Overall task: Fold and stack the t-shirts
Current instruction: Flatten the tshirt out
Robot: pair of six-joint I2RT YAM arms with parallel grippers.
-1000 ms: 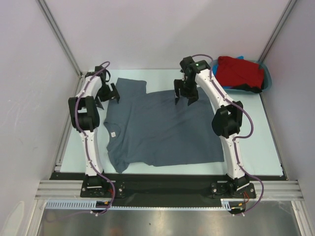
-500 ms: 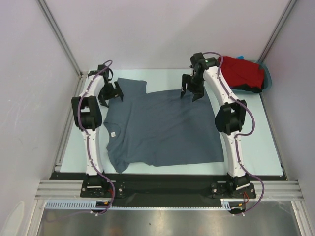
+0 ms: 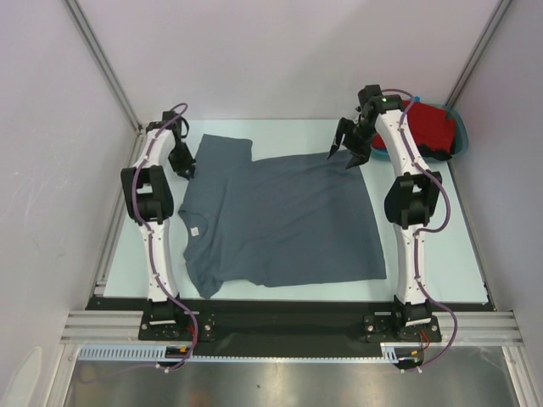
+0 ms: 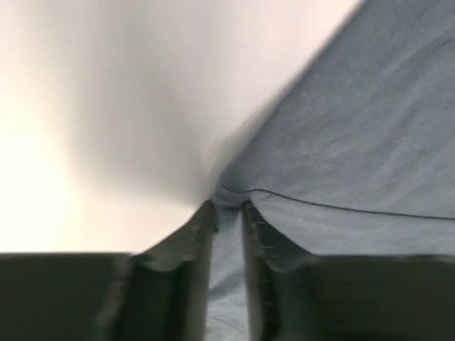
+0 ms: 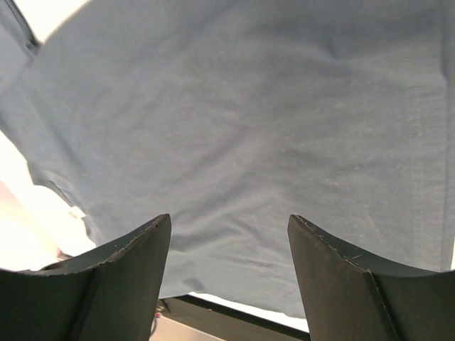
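The grey t-shirt (image 3: 280, 216) was spread flat in the middle of the table (image 3: 441, 246), and its far left sleeve (image 3: 222, 148) was pinched at the edge by the left gripper (image 4: 227, 209), cloth being seen between the nearly closed jaws. The right gripper (image 5: 229, 224) was held open and empty over the shirt's far right corner, and the red t-shirt (image 3: 420, 125) was left in the tub (image 3: 462, 136) at the table's far right corner. The first fold was judged to be starting; next, a grip on that corner would be needed.
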